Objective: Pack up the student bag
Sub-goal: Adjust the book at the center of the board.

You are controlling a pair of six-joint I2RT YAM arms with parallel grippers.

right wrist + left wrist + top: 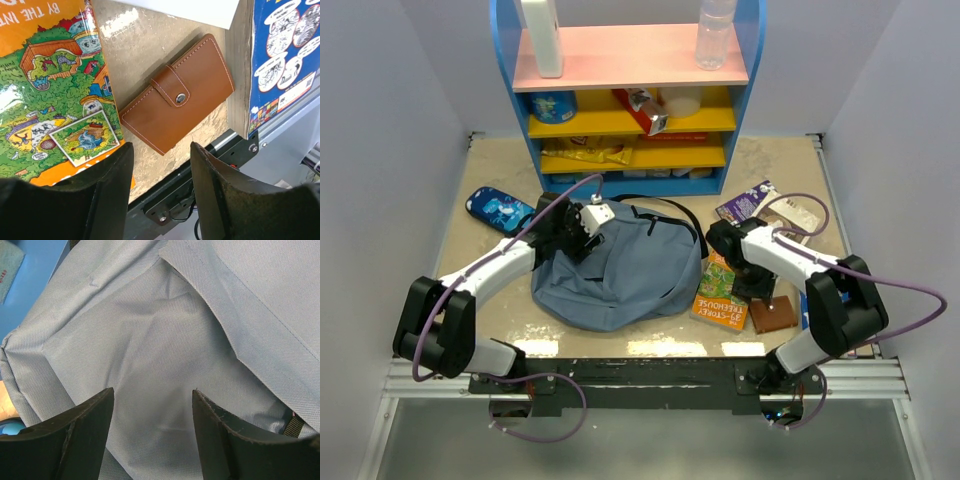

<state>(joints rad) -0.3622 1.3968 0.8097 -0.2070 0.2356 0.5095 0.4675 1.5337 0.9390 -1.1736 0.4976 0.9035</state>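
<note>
The left pincer (153, 390) is spread just over the student bag (620, 270), seemingly to pinch fabric — the right pincer (161, 145), spread and empty, hangs above the brown wallet (177, 95).

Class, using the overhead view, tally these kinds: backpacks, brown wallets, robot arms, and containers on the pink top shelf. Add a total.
Student bag: 1
Brown wallet: 1
Robot arms: 2 (left arm, right arm)
Shelf containers: 2 (white container, clear bottle)
Total: 6

From high at the near side, looking down on the whole table (495, 165). Left wrist close over student bag (150, 340); right wrist close above brown wallet (177, 95); both shared overhead.
</note>
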